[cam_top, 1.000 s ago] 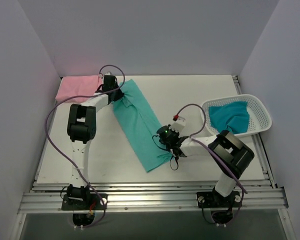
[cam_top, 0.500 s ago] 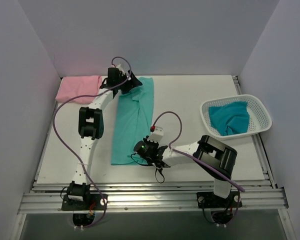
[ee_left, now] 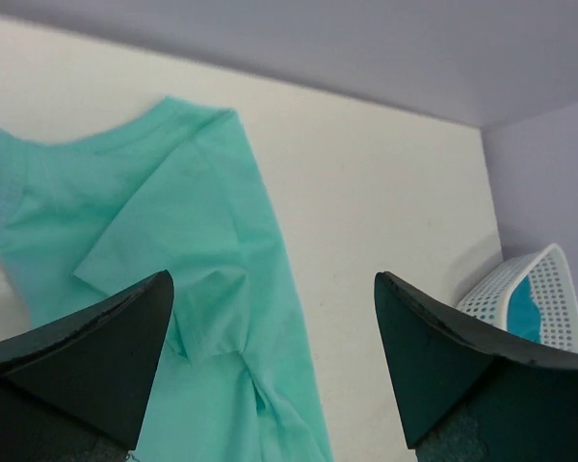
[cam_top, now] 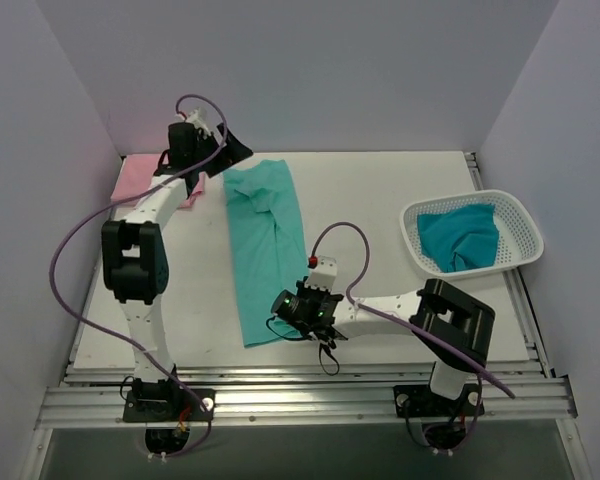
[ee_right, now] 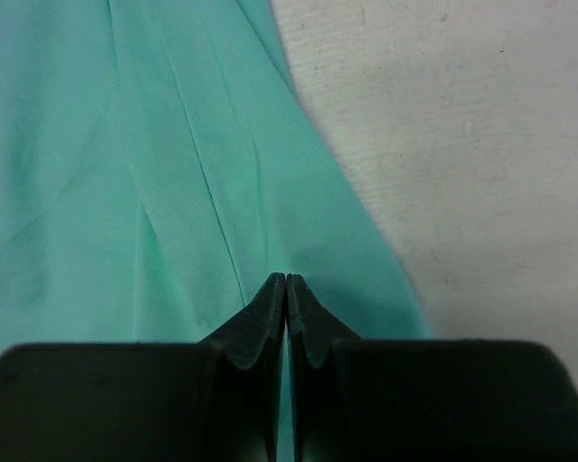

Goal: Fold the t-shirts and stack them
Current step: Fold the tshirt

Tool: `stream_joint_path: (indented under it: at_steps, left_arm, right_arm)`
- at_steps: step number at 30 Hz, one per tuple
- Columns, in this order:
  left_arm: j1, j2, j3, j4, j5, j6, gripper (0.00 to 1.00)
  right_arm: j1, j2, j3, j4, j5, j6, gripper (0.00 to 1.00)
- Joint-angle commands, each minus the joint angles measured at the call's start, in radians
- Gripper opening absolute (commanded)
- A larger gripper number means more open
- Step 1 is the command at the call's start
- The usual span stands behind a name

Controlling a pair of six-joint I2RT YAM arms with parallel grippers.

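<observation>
A light mint-green t-shirt [cam_top: 265,250] lies folded into a long strip on the table, running from the back toward the near edge. My left gripper [cam_top: 232,152] hovers open above the strip's far, collar end, holding nothing. In the left wrist view the shirt [ee_left: 173,241] lies below the open gripper [ee_left: 270,366]. My right gripper [cam_top: 285,318] is shut on the strip's near hem, and the cloth [ee_right: 125,192] runs between its closed fingertips [ee_right: 270,294]. A pale pink t-shirt [cam_top: 135,182] lies at the back left, partly behind the left arm. A darker teal t-shirt [cam_top: 460,235] sits in the basket.
A white mesh basket [cam_top: 525,232] stands at the right edge of the table and shows in the left wrist view [ee_left: 501,289]. Grey walls close in the back and both sides. Purple cables loop over both arms.
My left gripper opened, let go of the shirt's far end and drew back to the left. The strip swung from a diagonal to nearly straight front-to-back. The right gripper kept its grip.
</observation>
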Motion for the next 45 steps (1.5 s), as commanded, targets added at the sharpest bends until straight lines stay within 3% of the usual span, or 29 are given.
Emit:
stream_joint_path:
  at_steps: [1, 6, 10, 12, 13, 14, 17, 18, 22, 27, 33, 38, 45]
  left_arm:
    - [0.022, -0.208, -0.038, 0.147, -0.065, 0.05, 0.94]
    - [0.049, -0.235, 0.059, -0.039, -0.043, 0.05, 0.94]
    - [0.013, -0.427, -0.246, -0.004, -0.137, 0.021, 0.94]
    - [-0.022, -0.57, -0.507, 0.029, -0.211, 0.003, 0.94]
    - [-0.039, -0.615, -0.594, 0.054, -0.244, -0.025, 0.94]
    - [-0.06, -0.665, -0.762, 0.081, -0.282, -0.04, 0.94]
    - [-0.177, -0.839, -0.978, 0.101, -0.463, -0.131, 0.94]
    - [-0.215, -0.911, -1.076, 0.084, -0.536, -0.151, 0.94]
    - [-0.377, -1.064, -1.216, -0.032, -0.637, -0.232, 0.94]
    - [-0.412, -1.333, -1.342, -0.163, -0.649, -0.296, 0.94]
    - [-0.464, -1.542, -1.408, -0.348, -0.635, -0.329, 0.94]
    - [-0.528, -1.608, -1.521, -0.375, -0.642, -0.421, 0.95]
    - [-0.608, -1.552, -1.595, -0.288, -0.66, -0.507, 0.96]
  right_arm:
    - [0.038, -0.109, 0.005, -0.135, 0.114, 0.038, 0.0]
    - [0.092, -0.164, 0.014, -0.193, 0.173, 0.072, 0.0]
    - [0.096, -0.221, 0.014, -0.235, 0.205, 0.074, 0.0]
    - [0.072, -0.249, -0.013, -0.227, 0.222, 0.057, 0.22]
    - [0.054, -0.281, -0.033, -0.167, 0.202, -0.005, 0.42]
    - [0.023, -0.299, -0.057, -0.108, 0.165, -0.047, 0.74]
    - [-0.117, -0.38, -0.179, 0.102, -0.023, -0.167, 0.94]
    - [-0.131, -0.396, -0.203, 0.116, -0.034, -0.173, 0.95]
    - [-0.137, -0.431, -0.214, 0.055, -0.016, -0.161, 0.95]
    - [-0.132, -0.462, -0.277, 0.056, -0.051, -0.117, 0.94]
    - [-0.083, -0.462, -0.355, 0.067, -0.077, -0.068, 0.91]
    - [-0.028, -0.405, -0.398, 0.125, -0.094, -0.018, 0.86]
    - [-0.026, -0.292, -0.352, 0.173, -0.125, -0.046, 0.8]
